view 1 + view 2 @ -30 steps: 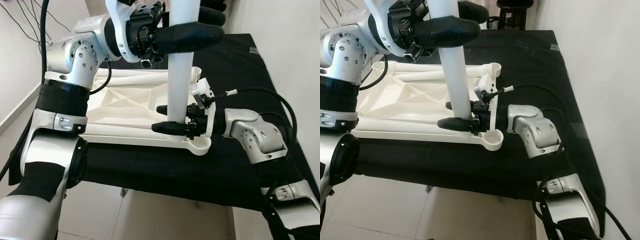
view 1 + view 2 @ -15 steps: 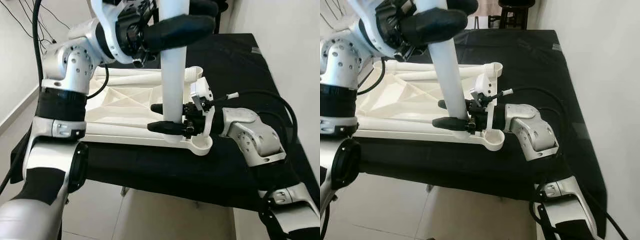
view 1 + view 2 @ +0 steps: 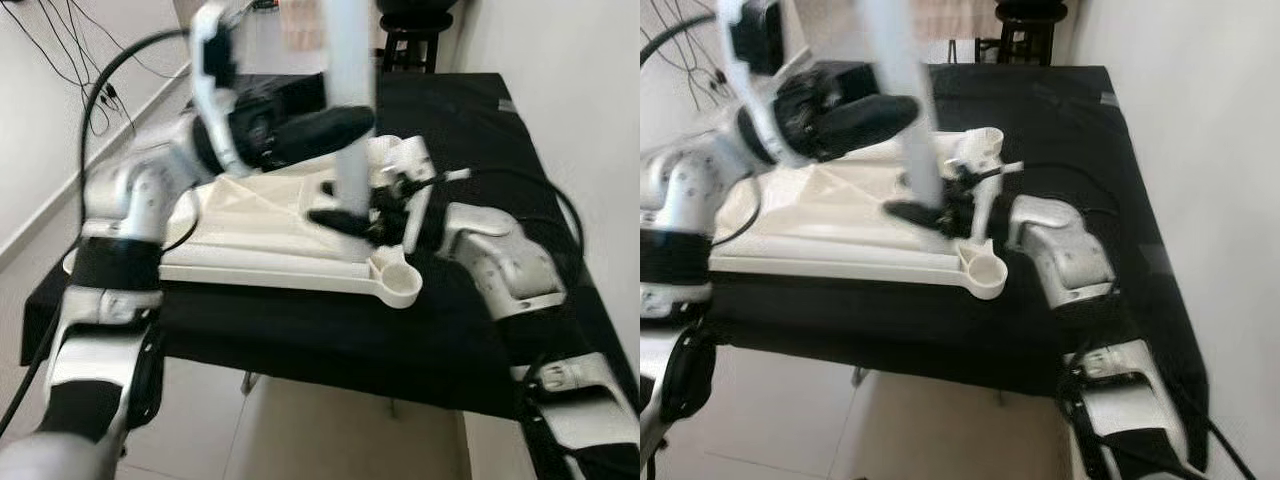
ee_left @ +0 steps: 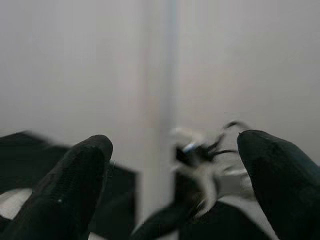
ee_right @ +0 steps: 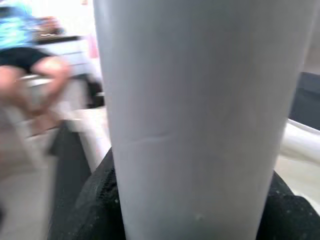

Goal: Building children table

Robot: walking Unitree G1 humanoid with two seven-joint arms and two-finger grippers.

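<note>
The white table leg (image 3: 350, 100) stands upright over the upturned white table top (image 3: 250, 225), which lies on the black-covered table (image 3: 470, 330). My right gripper (image 3: 345, 215) is shut on the leg's lower end; the right wrist view has the tube (image 5: 195, 115) between dark fingers (image 5: 95, 200). My left gripper (image 3: 335, 125) is level with the leg's middle, one black finger crossing in front of it. In the left wrist view its fingertips (image 4: 80, 170) stand wide apart, with the leg (image 4: 160, 150) a thin strip ahead. An empty corner socket (image 3: 398, 285) sits at the near right.
A dark stool (image 3: 410, 25) stands beyond the table's far end. Cables (image 3: 100, 70) hang along the wall on the left. A seated person (image 5: 25, 40) shows blurred in the right wrist view. Tiled floor (image 3: 300, 430) lies below the near table edge.
The left arm has come down from the leg's top to about its middle, and its fingers have parted. The leg's lower end has moved back from the near corner socket. The picture is now blurred.
</note>
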